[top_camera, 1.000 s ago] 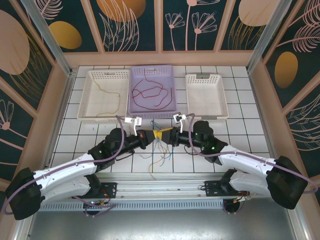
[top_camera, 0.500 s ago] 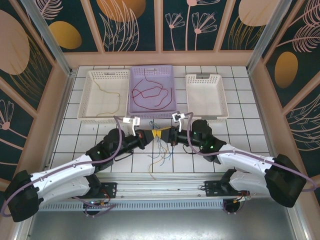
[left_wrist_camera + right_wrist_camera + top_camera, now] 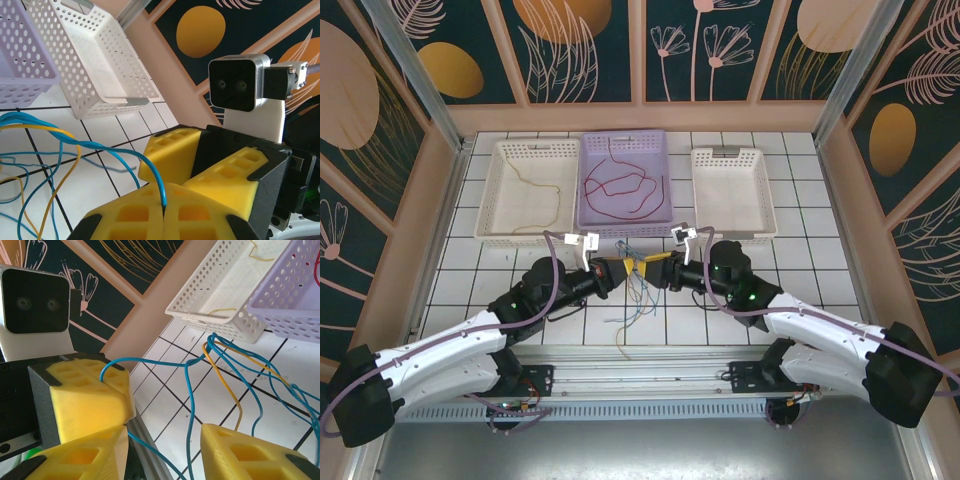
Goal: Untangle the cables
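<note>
Both arms stretch in low and meet nose to nose mid-frame in the top view. The left hand (image 3: 623, 268) is clamped tight on one thin blue wire (image 3: 163, 196). The right hand (image 3: 650, 264) has its yellow fingers parted, gripping nothing. The blue-and-yellow wire tangle (image 3: 638, 298) droops onto the white tiled bench (image 3: 800, 280) just below them, and its lower loops are hard to trace.

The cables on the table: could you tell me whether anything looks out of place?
Yes: the blue and yellow cables lie in a loose tangle on the tiles, with one blue strand pinched in the shut left gripper beside the open right gripper.
</note>
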Tool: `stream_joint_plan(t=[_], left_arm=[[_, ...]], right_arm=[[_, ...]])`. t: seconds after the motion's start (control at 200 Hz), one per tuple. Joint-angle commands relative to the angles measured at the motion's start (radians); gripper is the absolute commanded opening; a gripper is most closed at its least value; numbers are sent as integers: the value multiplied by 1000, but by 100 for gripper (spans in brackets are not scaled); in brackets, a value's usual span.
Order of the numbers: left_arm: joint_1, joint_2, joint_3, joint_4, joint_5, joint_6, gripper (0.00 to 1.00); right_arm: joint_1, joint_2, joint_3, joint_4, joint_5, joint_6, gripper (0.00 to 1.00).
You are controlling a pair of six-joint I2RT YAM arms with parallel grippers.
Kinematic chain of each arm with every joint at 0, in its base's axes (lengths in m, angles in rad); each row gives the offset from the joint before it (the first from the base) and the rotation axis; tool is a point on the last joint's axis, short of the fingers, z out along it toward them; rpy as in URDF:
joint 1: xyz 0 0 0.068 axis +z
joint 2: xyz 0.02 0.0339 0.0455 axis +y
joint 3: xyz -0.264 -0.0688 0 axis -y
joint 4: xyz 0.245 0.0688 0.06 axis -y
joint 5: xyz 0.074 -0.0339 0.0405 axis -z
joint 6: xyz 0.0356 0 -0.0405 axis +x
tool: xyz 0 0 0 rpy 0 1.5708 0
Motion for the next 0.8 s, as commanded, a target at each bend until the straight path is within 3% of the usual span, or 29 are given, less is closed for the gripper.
stream_joint_plan(t=[0.0,0.285,0.42,0.796], left_arm=[[-8,-2,39,12,16,26,0],[-8,-8,33,20,21,24,0],[-8,-6,32,27,25,23,0],[-10,-8,16,54,39,15,0]], right_arm=[[-1,12,13,4,9,-20,41],[-1,74,15,36,-5,-14,39],[-1,95,19,55,-6,-2,31],[1,102,11,117,-13,20,31]])
